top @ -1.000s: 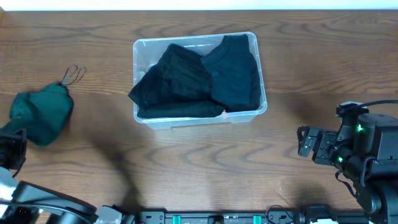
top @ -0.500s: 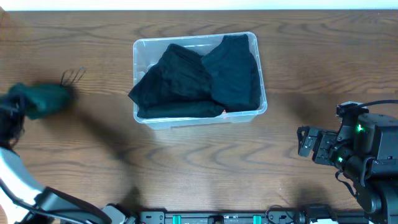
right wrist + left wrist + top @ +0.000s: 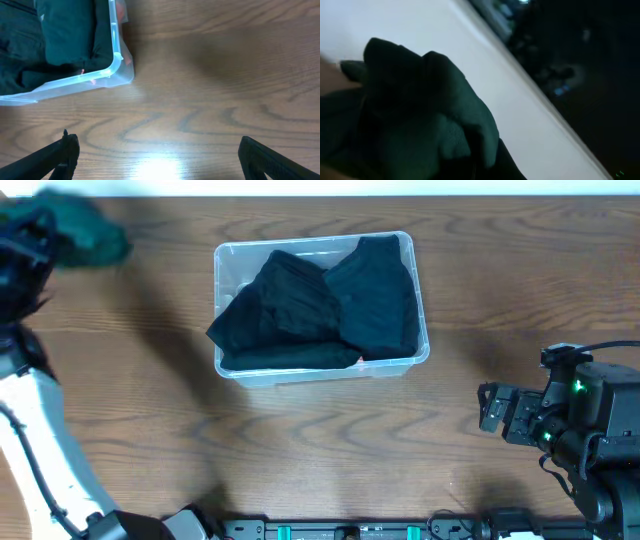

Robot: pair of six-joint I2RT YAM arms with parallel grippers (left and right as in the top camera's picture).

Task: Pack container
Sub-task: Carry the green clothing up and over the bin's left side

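Observation:
The clear container [image 3: 226, 272] stands at the table's back centre, with two dark folded garments [image 3: 320, 305] filling it; one hangs slightly over its left front rim. My left gripper [image 3: 48, 240] is raised at the far left corner, shut on a bunched dark green garment [image 3: 92, 235]. That green garment [image 3: 420, 115] covers the lower left of the left wrist view and hides the fingers. My right gripper [image 3: 488, 408] is held up at the right, open and holding nothing. In the right wrist view the right gripper [image 3: 157, 152] faces bare wood, with the container's corner [image 3: 119, 65] at upper left.
Wood-grain table [image 3: 320, 450] spreads in front of the container. A white wall edge [image 3: 320, 188] runs along the back. The left arm's white link [image 3: 40, 430] slants up the left side. The right arm's body [image 3: 590, 420] sits at the right edge.
My left arm has lifted the green garment off the table's left side and swung it up toward the back left corner. The right arm has not moved.

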